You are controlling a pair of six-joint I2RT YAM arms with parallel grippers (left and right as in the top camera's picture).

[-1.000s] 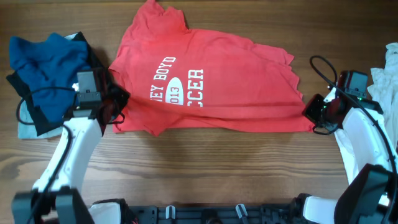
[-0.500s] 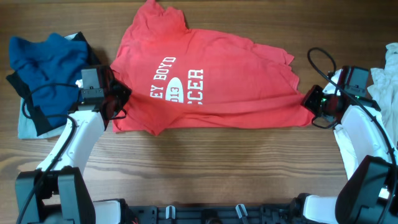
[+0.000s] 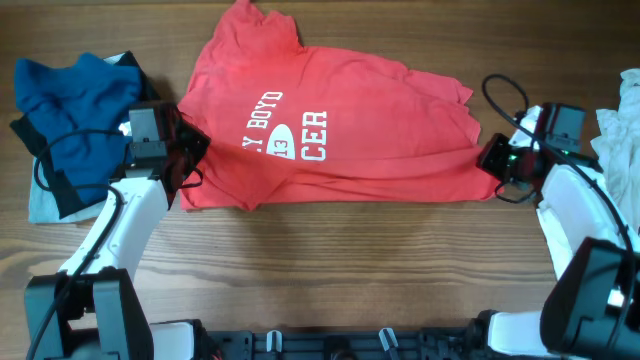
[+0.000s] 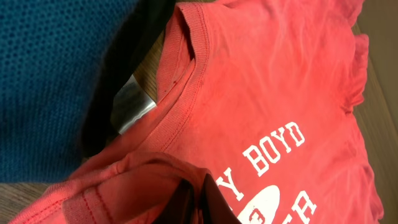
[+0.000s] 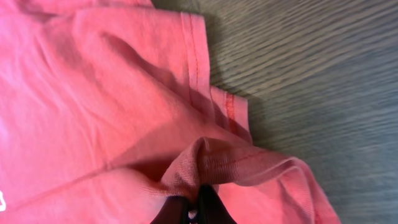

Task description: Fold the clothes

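Note:
A red T-shirt (image 3: 350, 120) with white lettering lies spread across the table's middle. My left gripper (image 3: 185, 160) is shut on its near left edge, beside the collar (image 4: 186, 56); the pinched fabric (image 4: 124, 180) bunches over the fingers (image 4: 198, 202). My right gripper (image 3: 492, 160) is shut on the near right hem, a fold of red cloth (image 5: 205, 158) gathered between its fingers (image 5: 194, 208). Both held edges are lifted and carried over the shirt's near part.
A heap of blue (image 3: 70, 95) and black clothes lies at the far left, right behind the left gripper. White cloth (image 3: 622, 125) lies at the right edge. Bare wood table (image 3: 340, 270) runs along the front.
Both grippers have moved away from me with the shirt's near edge, folding it over; the lettering's bottom is now partly covered and the shirt's front edge sits farther back.

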